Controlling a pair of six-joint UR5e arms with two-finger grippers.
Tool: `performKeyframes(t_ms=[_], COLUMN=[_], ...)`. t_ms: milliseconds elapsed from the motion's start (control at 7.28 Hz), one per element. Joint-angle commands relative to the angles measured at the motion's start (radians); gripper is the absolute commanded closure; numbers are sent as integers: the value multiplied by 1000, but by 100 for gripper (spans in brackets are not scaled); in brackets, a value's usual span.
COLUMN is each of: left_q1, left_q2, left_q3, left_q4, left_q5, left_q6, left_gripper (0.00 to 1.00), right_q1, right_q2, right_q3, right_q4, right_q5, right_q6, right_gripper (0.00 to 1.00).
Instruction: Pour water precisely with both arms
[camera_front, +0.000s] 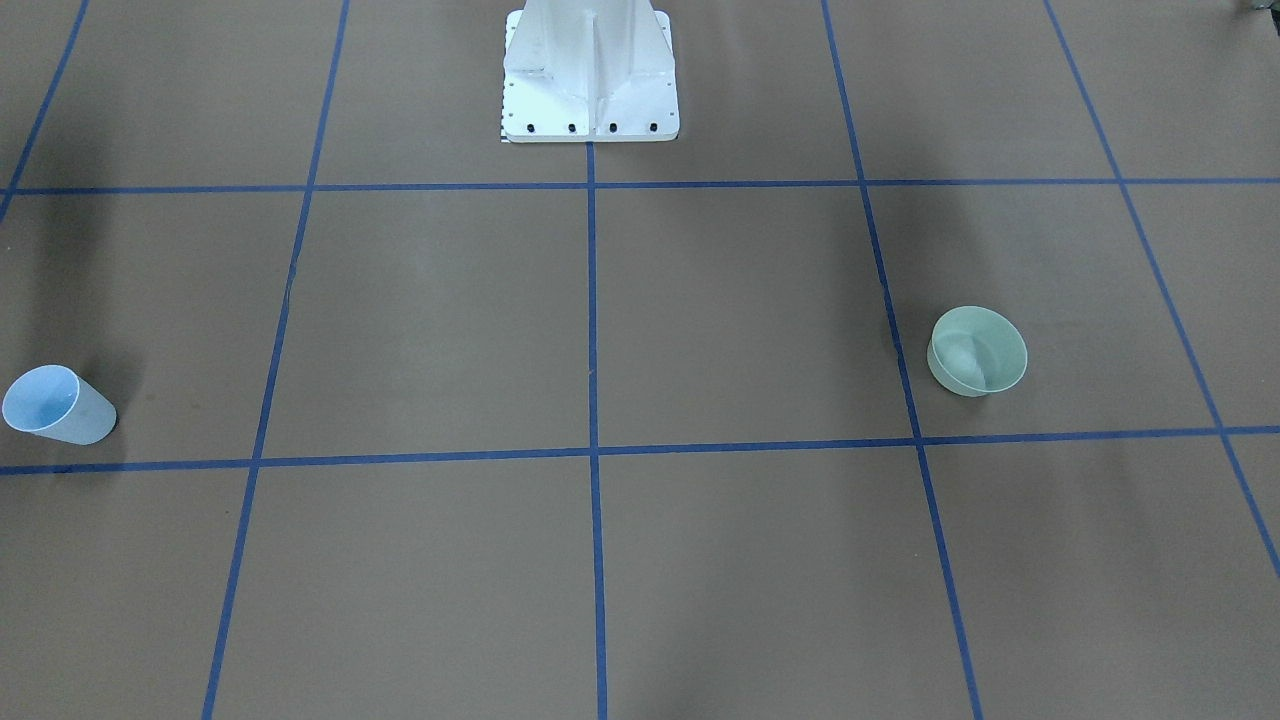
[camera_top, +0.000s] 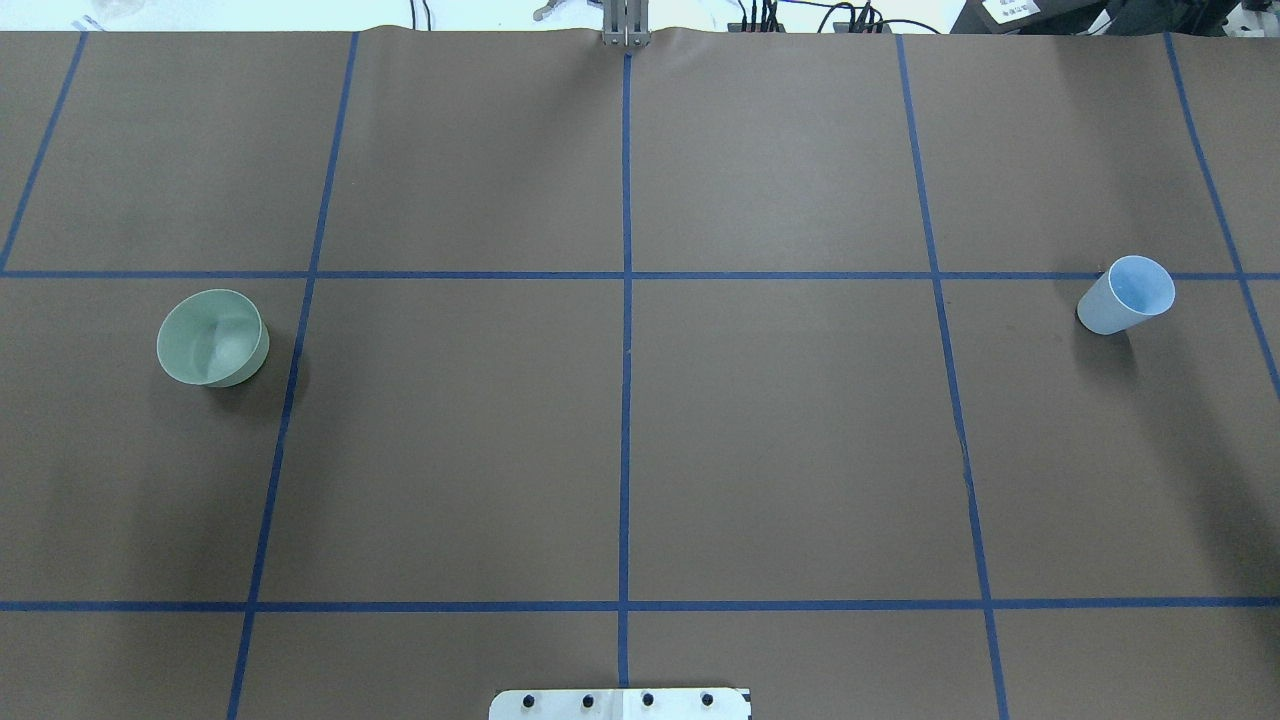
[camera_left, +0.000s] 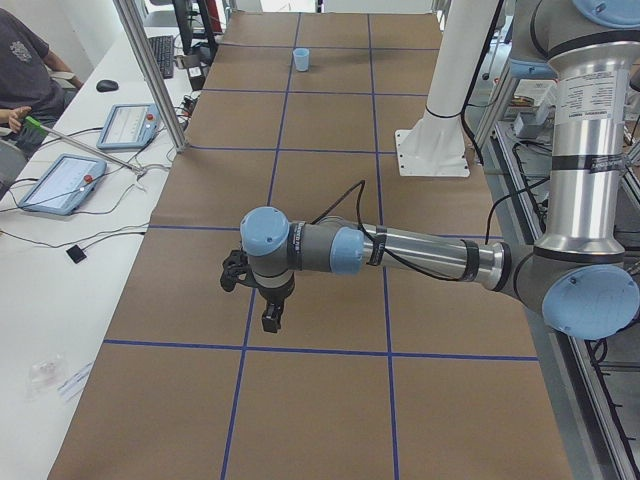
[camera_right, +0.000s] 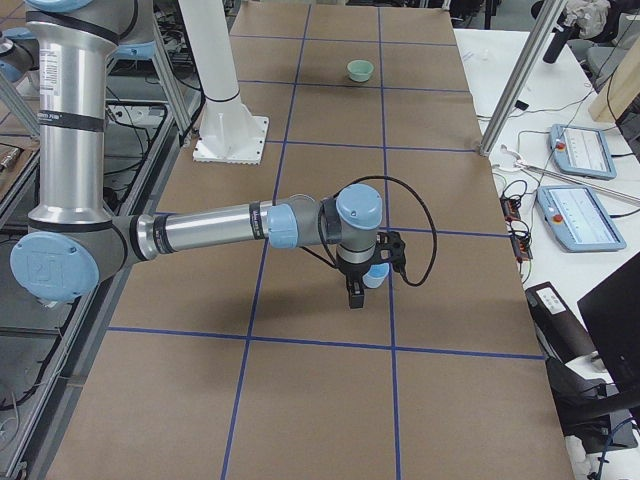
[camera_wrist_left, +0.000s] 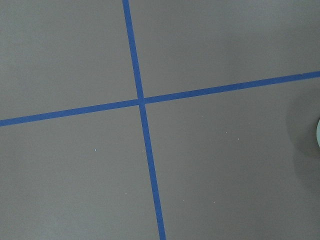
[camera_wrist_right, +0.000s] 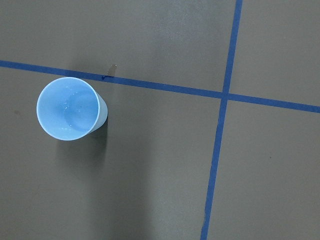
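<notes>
A light-blue plastic cup (camera_top: 1128, 293) stands upright at the right end of the brown paper tabletop (camera_top: 620, 450), well apart from the pale-green round bowl (camera_top: 213, 337) at the left end. The right hand (camera_right: 355, 293) hangs over the cup and the left hand (camera_left: 270, 318) hangs near the bowl. Cannot tell whether either is spread or pressed together.

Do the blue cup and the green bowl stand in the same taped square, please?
No, the overhead view shows the green bowl at the far left of the table and the blue cup at far right.

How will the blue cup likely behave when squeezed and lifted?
The blue cup looks like thin-walled plastic, so it may flex if squeezed. It tapers to a narrow base, so it could tip if pushed sideways. Glints inside hint at water, so it may spill.
</notes>
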Motion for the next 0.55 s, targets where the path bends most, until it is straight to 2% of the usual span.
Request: performKeyframes(t_ms=[0,137,412], left_q1=[8,55,217], left_q2=[0,-7,-24], left_q3=[-4,0,35], left_q4=[-84,-108,-197], left_q5=[-6,-19,-12], left_q6=[-11,-146,-216], left_gripper=[0,0,1], right_q1=[0,-2,-2], right_q2=[1,1,1], right_q3=[0,0,-2], right_q4=[0,0,0], right_q5=[4,2,2], right_q6=[2,2,2], right_gripper=[0,0,0])
